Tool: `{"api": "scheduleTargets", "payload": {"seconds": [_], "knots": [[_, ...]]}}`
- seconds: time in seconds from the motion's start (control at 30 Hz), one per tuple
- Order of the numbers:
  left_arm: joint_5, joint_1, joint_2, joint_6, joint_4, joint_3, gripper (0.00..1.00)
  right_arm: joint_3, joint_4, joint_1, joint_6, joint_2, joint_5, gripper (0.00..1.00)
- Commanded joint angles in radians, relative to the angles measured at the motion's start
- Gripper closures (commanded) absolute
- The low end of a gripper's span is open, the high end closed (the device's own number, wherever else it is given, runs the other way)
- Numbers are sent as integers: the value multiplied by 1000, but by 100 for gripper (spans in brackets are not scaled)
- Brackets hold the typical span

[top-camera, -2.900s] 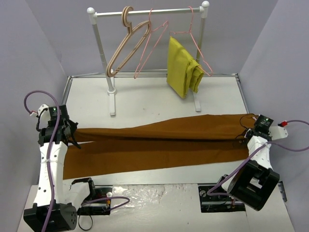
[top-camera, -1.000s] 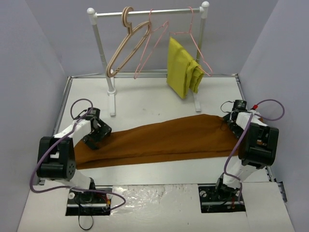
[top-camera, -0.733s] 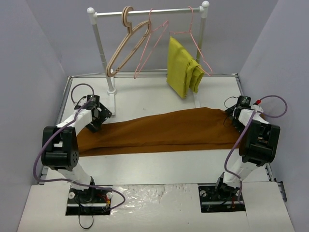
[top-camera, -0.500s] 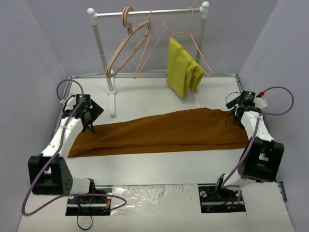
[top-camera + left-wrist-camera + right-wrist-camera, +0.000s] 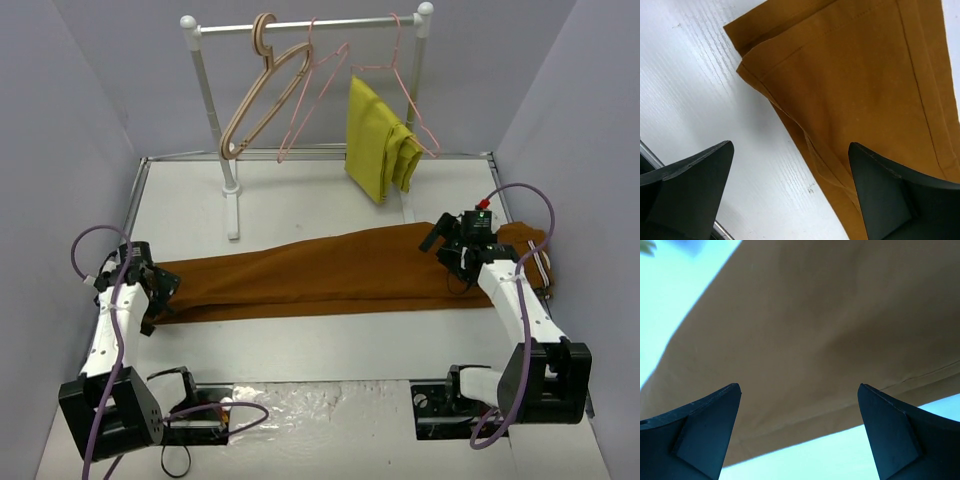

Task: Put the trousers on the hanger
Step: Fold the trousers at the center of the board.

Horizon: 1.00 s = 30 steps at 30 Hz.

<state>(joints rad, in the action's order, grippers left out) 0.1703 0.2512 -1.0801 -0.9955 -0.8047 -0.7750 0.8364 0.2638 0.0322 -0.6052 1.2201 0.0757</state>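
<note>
The rust-brown trousers (image 5: 330,272) lie folded lengthwise in a long strip across the table, their pale-trimmed waistband at the right end. The hem end (image 5: 840,85) fills the left wrist view. My left gripper (image 5: 157,291) (image 5: 791,146) hovers open over that hem's near edge, holding nothing. My right gripper (image 5: 441,241) (image 5: 799,387) hangs open above the cloth (image 5: 815,330) near the waist end, also holding nothing. The empty pink wire hanger (image 5: 316,60) hangs tilted on the rail at the back.
A white clothes rail (image 5: 300,24) stands at the back on two feet. It carries a beige wooden hanger (image 5: 258,100) and a second pink hanger (image 5: 400,70) bearing a folded mustard-yellow garment (image 5: 375,140). Grey walls close in both sides.
The trousers went from a wide spread to a narrower folded strip and now lie still. My left arm drew back to the near left; my right gripper moved left above the cloth.
</note>
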Motion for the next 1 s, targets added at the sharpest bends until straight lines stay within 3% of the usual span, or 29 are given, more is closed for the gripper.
{"api": "scheduleTargets", "payload": {"seconds": [0.0, 0.33, 0.43, 0.53, 0.57, 0.67, 0.83, 0.97], "knots": [[-9, 25, -4, -26, 18, -10, 0, -23, 32, -26, 41, -44, 45, 0], [69, 30, -107, -97, 67, 3, 25, -34, 34, -55, 48, -51, 56, 0], [81, 30, -122, -117, 70, 3, 43, -33, 34, -60, 48, -50, 42, 0], [87, 28, -124, -106, 91, -12, 67, -26, 35, -60, 51, -44, 42, 0], [98, 28, -123, -98, 101, -20, 80, -25, 34, -61, 51, -42, 41, 0], [116, 26, -113, -17, 133, -88, 97, -20, 34, -63, 53, -34, 39, 0], [91, 26, -127, 139, 209, -266, 98, -20, 35, -63, 58, -33, 32, 0], [22, 28, -69, 256, 326, -264, 98, -25, 41, -64, 65, -33, 26, 0]]}}
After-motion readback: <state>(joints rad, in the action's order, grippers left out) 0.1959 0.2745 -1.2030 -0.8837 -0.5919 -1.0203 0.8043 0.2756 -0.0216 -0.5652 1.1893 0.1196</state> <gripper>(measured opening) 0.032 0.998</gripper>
